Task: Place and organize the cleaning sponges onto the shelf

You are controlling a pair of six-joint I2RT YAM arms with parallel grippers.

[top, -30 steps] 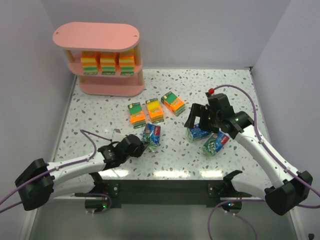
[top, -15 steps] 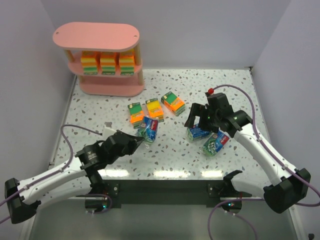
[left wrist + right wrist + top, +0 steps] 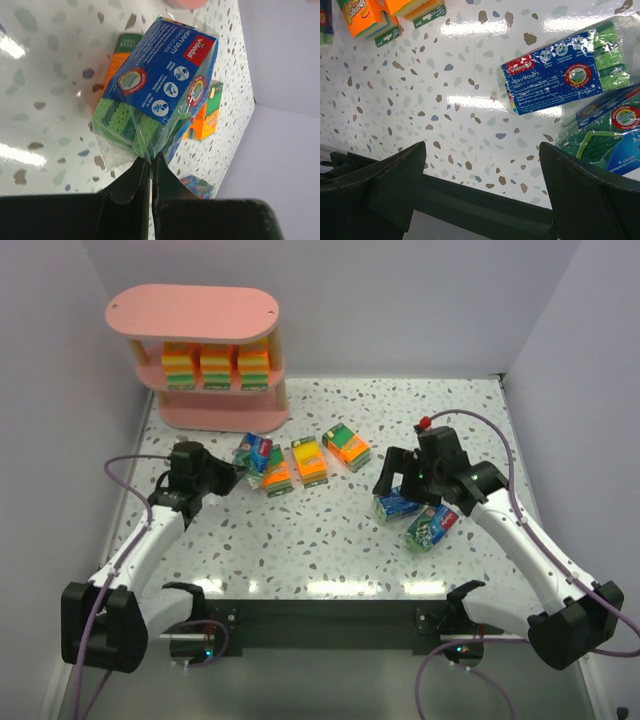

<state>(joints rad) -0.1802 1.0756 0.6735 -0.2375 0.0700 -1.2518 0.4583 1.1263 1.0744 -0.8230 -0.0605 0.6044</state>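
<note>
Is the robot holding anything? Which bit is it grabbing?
The left gripper pinches a blue sponge pack by the loose corner of its plastic wrapper. The right gripper is open and empty.

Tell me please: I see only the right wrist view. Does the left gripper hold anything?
Observer: Yes. The left gripper is shut on the wrapper edge of a blue-green sponge pack.
Operator: Where is that pack?
Observer: From the top view, just left of the three loose orange packs on the table, in front of the shelf.
Operator: What is on the shelf?
Observer: Its middle tier holds a row of three stored orange packs.
</note>
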